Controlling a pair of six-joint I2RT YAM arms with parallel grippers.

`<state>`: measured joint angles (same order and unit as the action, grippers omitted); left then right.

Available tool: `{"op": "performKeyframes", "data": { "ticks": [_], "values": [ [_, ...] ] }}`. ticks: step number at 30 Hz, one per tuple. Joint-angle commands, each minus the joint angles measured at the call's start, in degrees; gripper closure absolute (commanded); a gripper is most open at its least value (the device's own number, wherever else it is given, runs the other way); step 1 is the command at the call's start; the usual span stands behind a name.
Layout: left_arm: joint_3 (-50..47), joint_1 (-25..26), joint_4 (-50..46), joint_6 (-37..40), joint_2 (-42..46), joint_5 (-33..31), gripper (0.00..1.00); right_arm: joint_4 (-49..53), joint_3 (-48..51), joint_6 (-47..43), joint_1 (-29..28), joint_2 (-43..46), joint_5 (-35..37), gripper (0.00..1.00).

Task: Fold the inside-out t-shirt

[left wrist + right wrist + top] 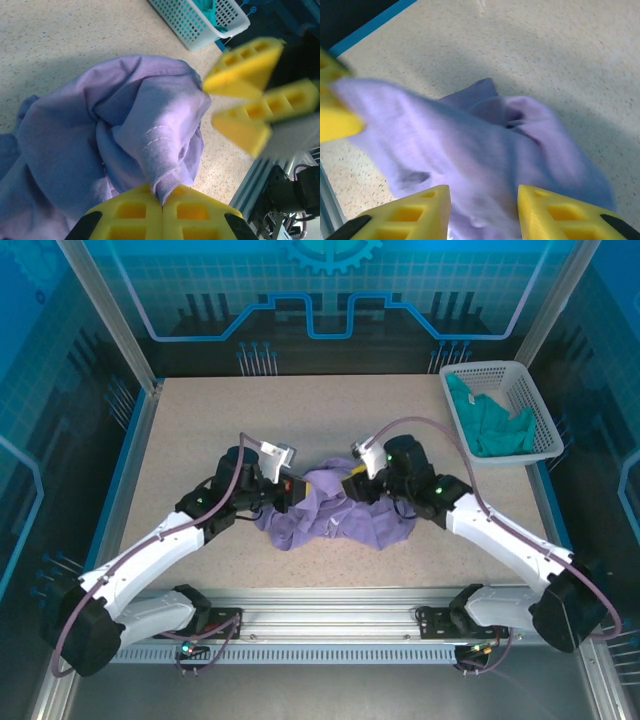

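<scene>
large lavender-purple soft-fabric t-shirt [335,515]: lies bunched and wrinkly in a heap on the near middle of the speckled beige tabletop [200,420], between the two arms. shows a stitched seam line on the raised fold in the left wrist view [125,140]. spreads in a blurred sheet across the right wrist view [485,145], with the bare tabletop [560,50] beyond it.

left gripper [290,488]: sits at the heap's left end. seen from its own camera [162,200], presses its yellow fingers together on a narrow hemmed fold of the t-shirt, with that fold pulled up from the rest of the heap.

right gripper [352,478]: sits near the heap's middle, close to the left gripper. seen from its own camera [484,200], keeps its yellow fingers apart, with purple fabric in the gap and below it, and nothing visibly pinched. appears blurred in the left wrist view [250,95], just beside the raised fold, with a clear gap between the fingers.

white plastic mesh basket [545,410]: stands at the far right corner of the tabletop, well apart from the t-shirt, with a smaller teal-green garment [495,425] crumpled inside. shows also at the top of the left wrist view [200,30], with teal cloth [205,5] at its rim.
</scene>
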<state>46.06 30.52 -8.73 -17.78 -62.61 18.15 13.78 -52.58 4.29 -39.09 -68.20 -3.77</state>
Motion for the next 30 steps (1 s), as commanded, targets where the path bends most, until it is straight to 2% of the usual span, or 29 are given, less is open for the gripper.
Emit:
{"op": "performKeyframes", "data": {
  "ticks": [1,8,14,21,30],
  "values": [
    [3.67,-0.48,-5.22,-1.10,0.35,-2.31,1.00,-4.32,3.53,-13.37,-5.84,4.51,13.35,0.53],
    [6.00,-0.86,-7.98,-1.55,-0.13,-2.14,1.00,-11.82,9.87,-26.23,-15.09,8.11,23.35,0.50],
    [7.44,-1.07,-9.67,-2.30,-0.49,0.42,1.00,-17.18,10.26,-35.94,-21.30,4.08,32.76,0.49],
    [8.16,-1.35,-10.51,-2.77,-0.43,2.53,1.00,-22.86,8.72,-45.53,-23.91,-3.34,40.83,0.49],
    [7.75,-3.22,-9.57,-4.65,-0.45,7.50,1.00,-34.45,10.92,-53.45,-24.01,-7.90,44.21,0.48]
  ]
}}
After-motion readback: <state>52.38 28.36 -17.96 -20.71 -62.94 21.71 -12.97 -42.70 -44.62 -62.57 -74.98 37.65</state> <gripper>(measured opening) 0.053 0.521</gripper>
